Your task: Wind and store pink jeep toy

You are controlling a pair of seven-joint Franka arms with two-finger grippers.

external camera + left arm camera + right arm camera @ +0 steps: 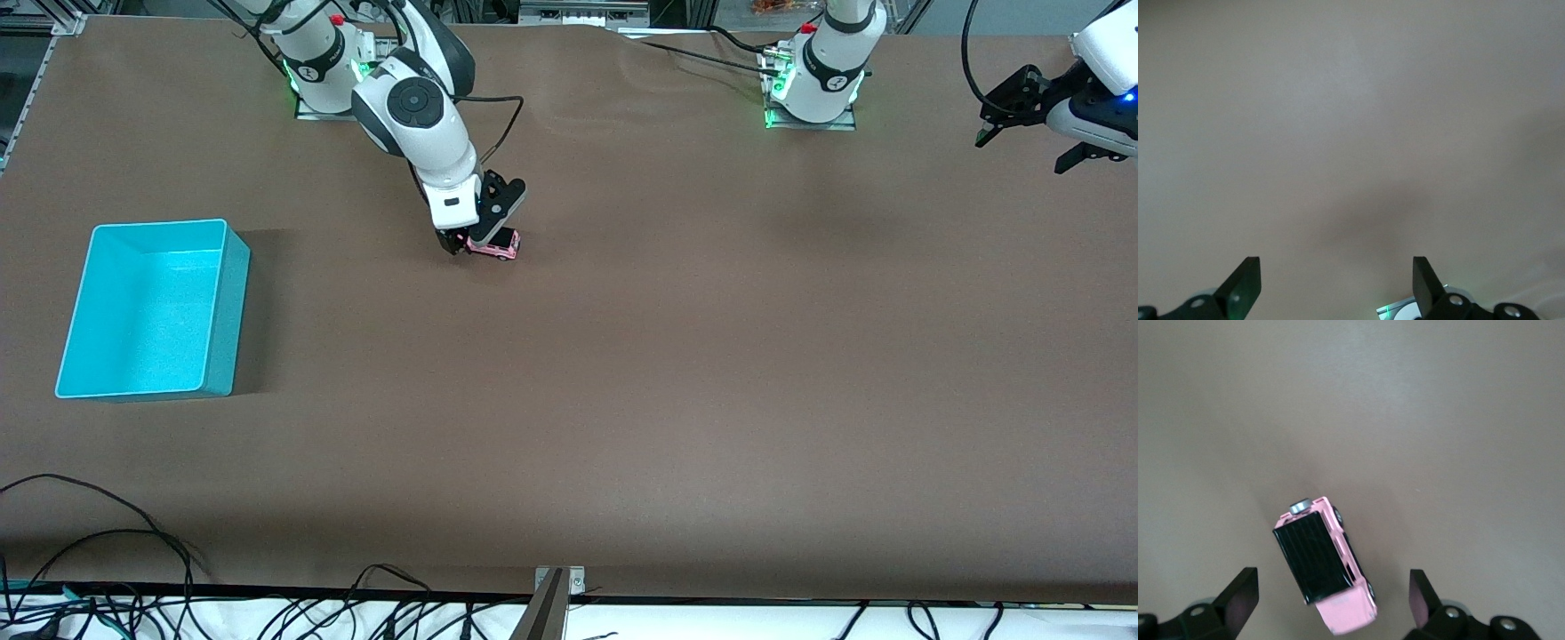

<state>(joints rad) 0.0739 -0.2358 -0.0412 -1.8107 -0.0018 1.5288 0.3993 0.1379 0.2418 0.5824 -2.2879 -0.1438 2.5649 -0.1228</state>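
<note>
The pink jeep toy [500,246] stands on its wheels on the brown table, in front of the right arm's base. Its black roof panel and pink hood show in the right wrist view, where the pink jeep toy [1318,553] lies at a slant between the fingers. My right gripper [468,241] is low over it and open, and its fingers [1243,587] stand apart from the toy's sides without touching. My left gripper [1025,148] waits in the air at the left arm's end of the table, open and empty [1336,270] over bare tabletop.
A turquoise bin [228,311] with nothing in it sits toward the right arm's end of the table, nearer to the front camera than the jeep. Black cables [107,569] lie along the table's front edge. A metal bracket [558,582] sticks up at mid front edge.
</note>
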